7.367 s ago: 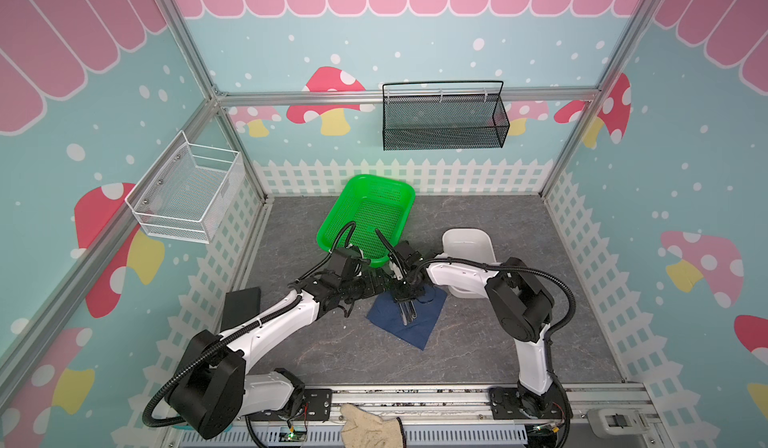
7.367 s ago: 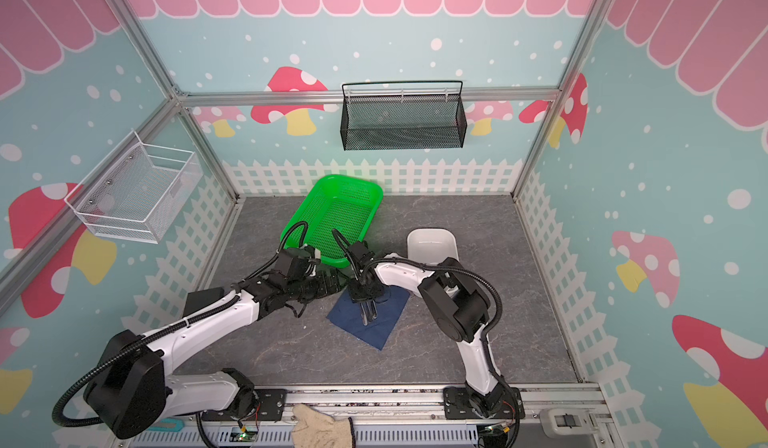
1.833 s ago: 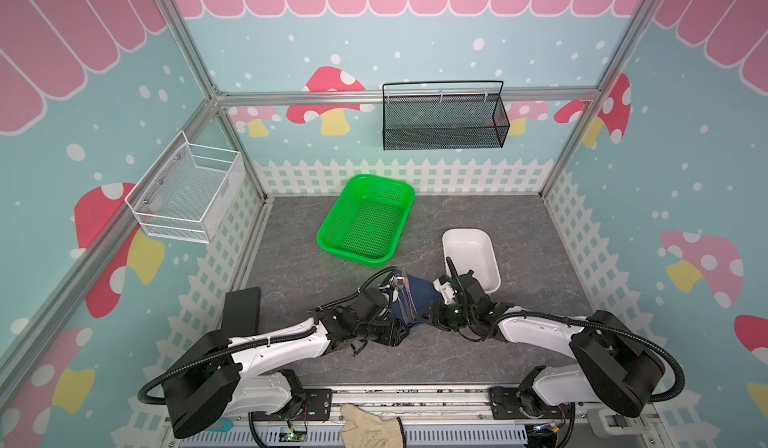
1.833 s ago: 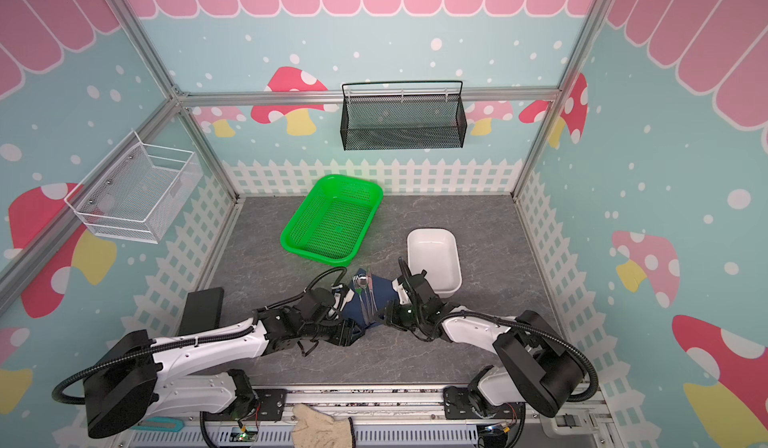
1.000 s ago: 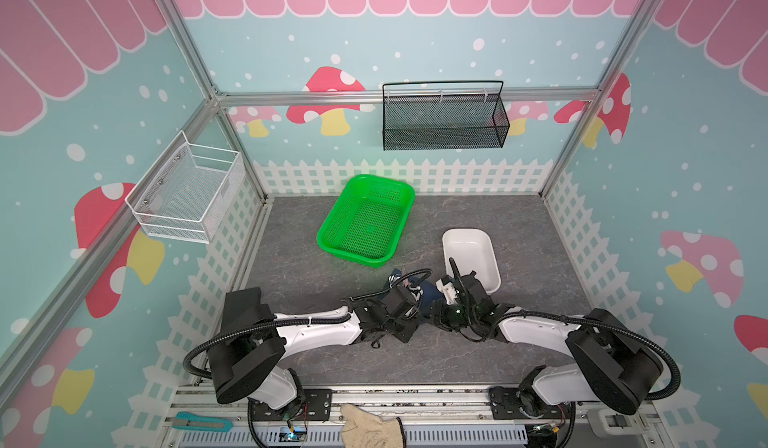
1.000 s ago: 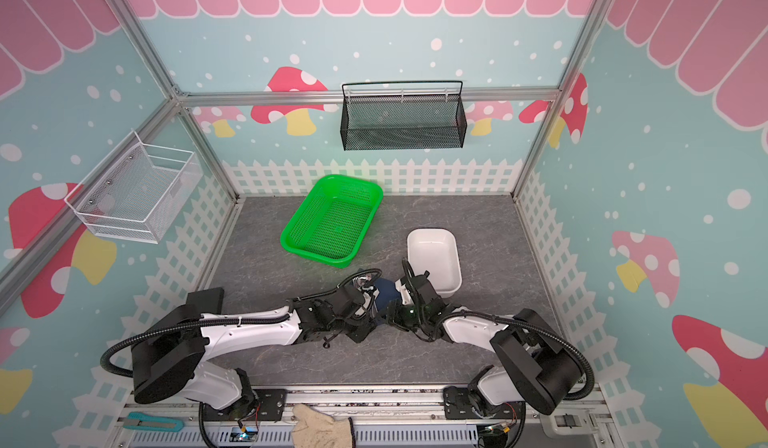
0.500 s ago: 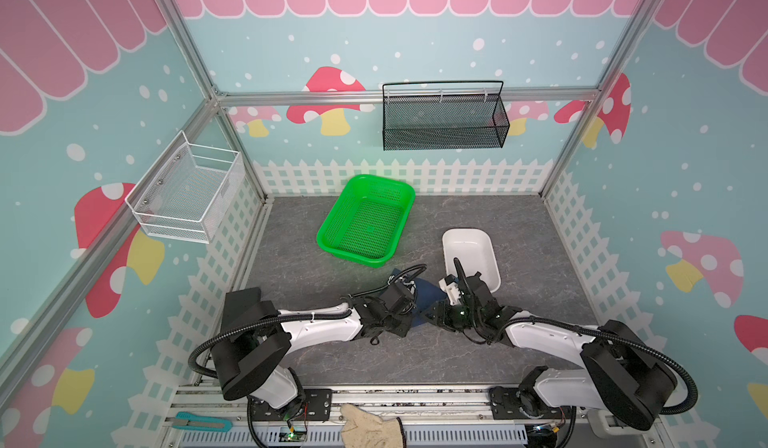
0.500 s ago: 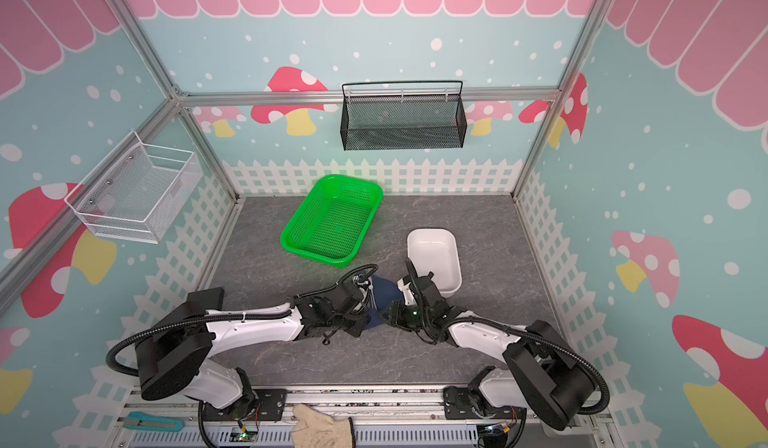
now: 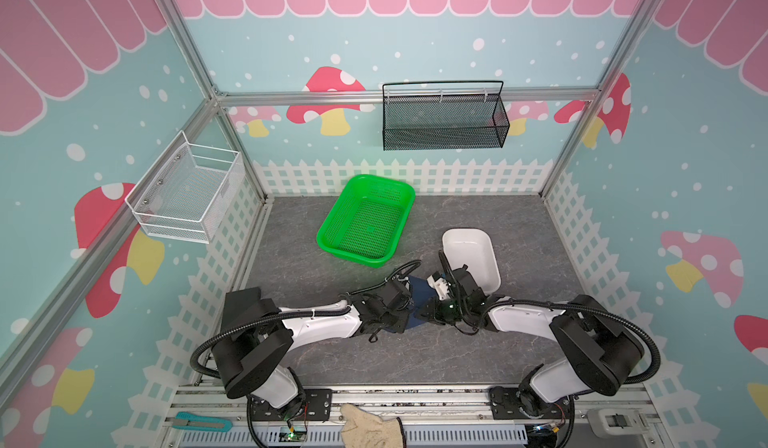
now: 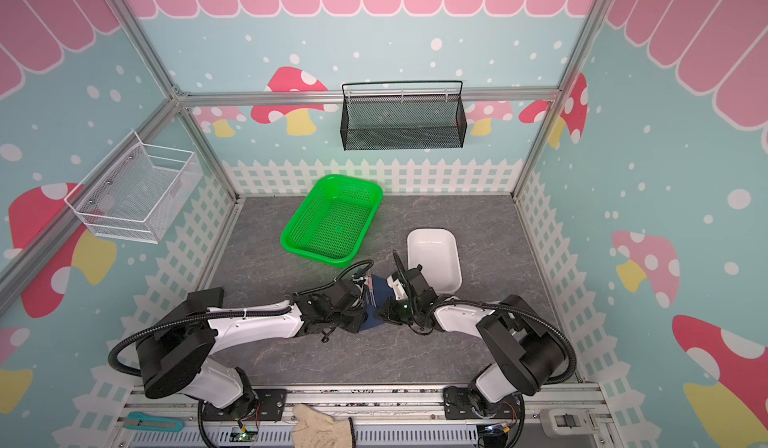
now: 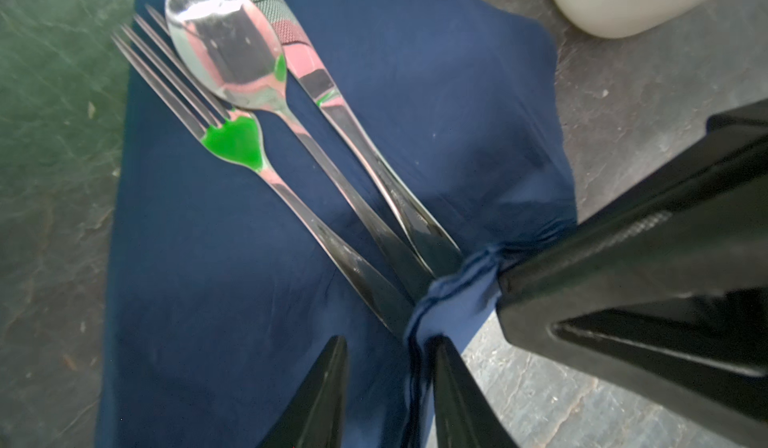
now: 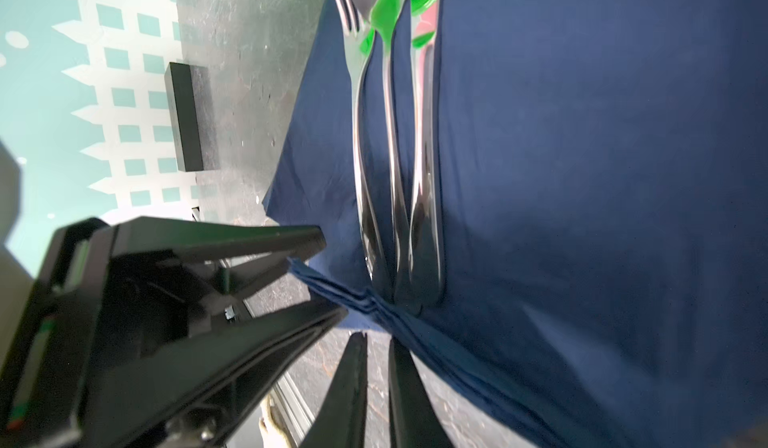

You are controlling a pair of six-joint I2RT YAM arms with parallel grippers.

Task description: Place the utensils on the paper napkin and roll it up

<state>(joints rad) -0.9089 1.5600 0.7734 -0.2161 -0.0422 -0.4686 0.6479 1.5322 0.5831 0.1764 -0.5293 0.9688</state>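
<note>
Navy paper napkin [image 11: 208, 259] lies on the grey surface [image 9: 415, 358] between the two arms. Fork [image 11: 291, 192], spoon [image 11: 224, 43] and knife [image 11: 353, 134] rest side by side on it, handles meeting at its six o'clock corner. Placing looks done and rolling is at its start. Right jaws are nearly closed, pinching that gathered corner; left jaws stand apart, straddling the folded edge beside them. Next, I judge, both must carry the corner over the handles toward twelve o'clock, evenly. Fork tines overhang the napkin's edge. Green basket [image 9: 365, 221] sits near at eleven o'clock and white dish [image 9: 469, 259] just beside at two, leaving a narrow lane
</note>
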